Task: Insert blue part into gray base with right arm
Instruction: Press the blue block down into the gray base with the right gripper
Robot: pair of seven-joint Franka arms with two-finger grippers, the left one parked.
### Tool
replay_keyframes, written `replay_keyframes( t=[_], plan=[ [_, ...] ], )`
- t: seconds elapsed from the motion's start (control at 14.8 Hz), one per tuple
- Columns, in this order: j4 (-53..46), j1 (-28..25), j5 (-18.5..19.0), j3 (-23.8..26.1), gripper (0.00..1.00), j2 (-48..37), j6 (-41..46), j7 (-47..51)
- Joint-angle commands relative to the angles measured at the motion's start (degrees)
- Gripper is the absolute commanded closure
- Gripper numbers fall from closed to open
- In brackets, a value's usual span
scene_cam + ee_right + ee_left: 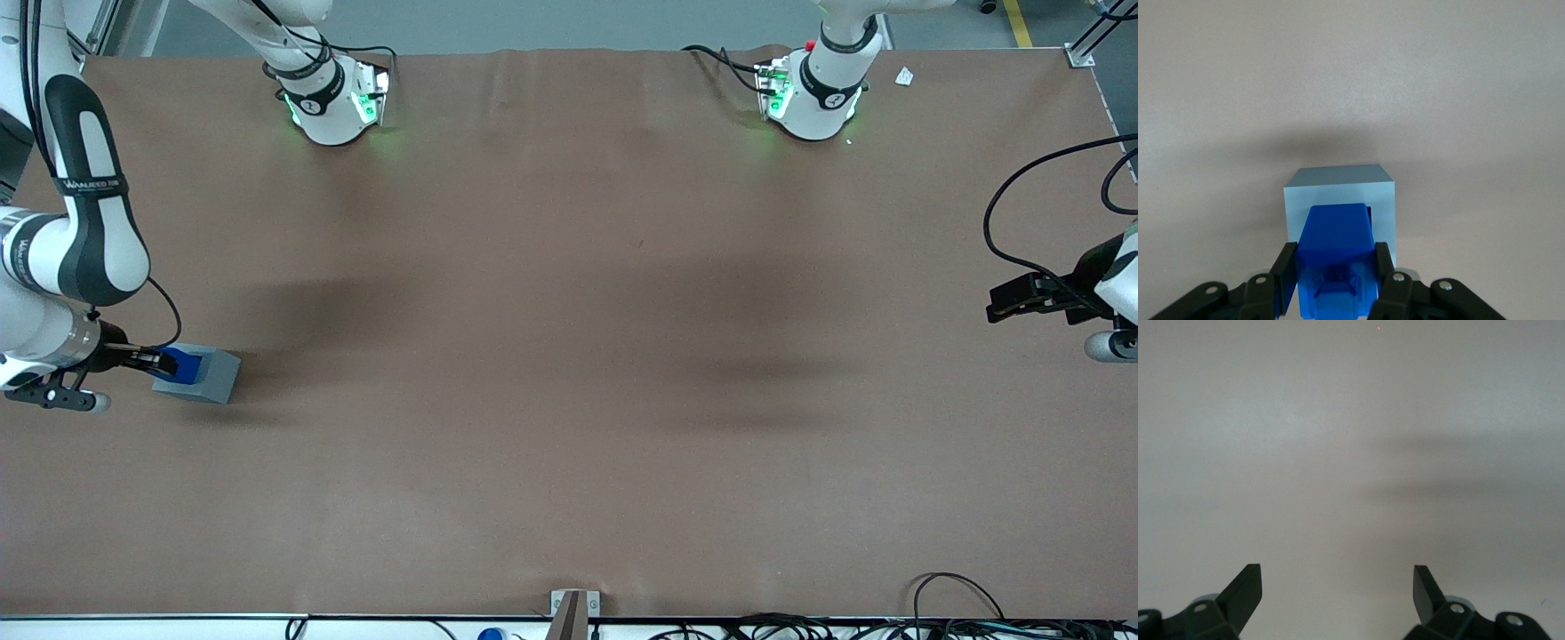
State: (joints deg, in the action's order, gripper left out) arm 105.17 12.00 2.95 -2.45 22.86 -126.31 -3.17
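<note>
The gray base [203, 377] hangs above the brown table at the working arm's end. The blue part [184, 362] sits at the base's top face, and the right arm [84, 231] reaches down to it. My gripper [164, 362] is shut on the blue part, one finger on each side. In the right wrist view the blue part [1336, 257] fills the space between the black fingers [1286, 270], its lower end at the hole of the gray base [1338, 190]. How deep it goes into the hole is hidden by the part itself.
Two arm pedestals [342, 102] with green lights stand at the table's edge farthest from the front camera. Cables [960, 591] lie along the nearest edge. A small white scrap [904, 77] lies toward the parked arm's end.
</note>
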Motion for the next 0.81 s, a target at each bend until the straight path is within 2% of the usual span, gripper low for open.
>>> replay_keyframes(
  t=[0.0,0.75],
  plan=[
    [-0.8,1.1,-1.2,1.0,0.92,0.9,0.9,-1.3],
    [-0.8,1.5,-1.3,1.0,0.92,0.9,3.0,-2.5]
  ],
)
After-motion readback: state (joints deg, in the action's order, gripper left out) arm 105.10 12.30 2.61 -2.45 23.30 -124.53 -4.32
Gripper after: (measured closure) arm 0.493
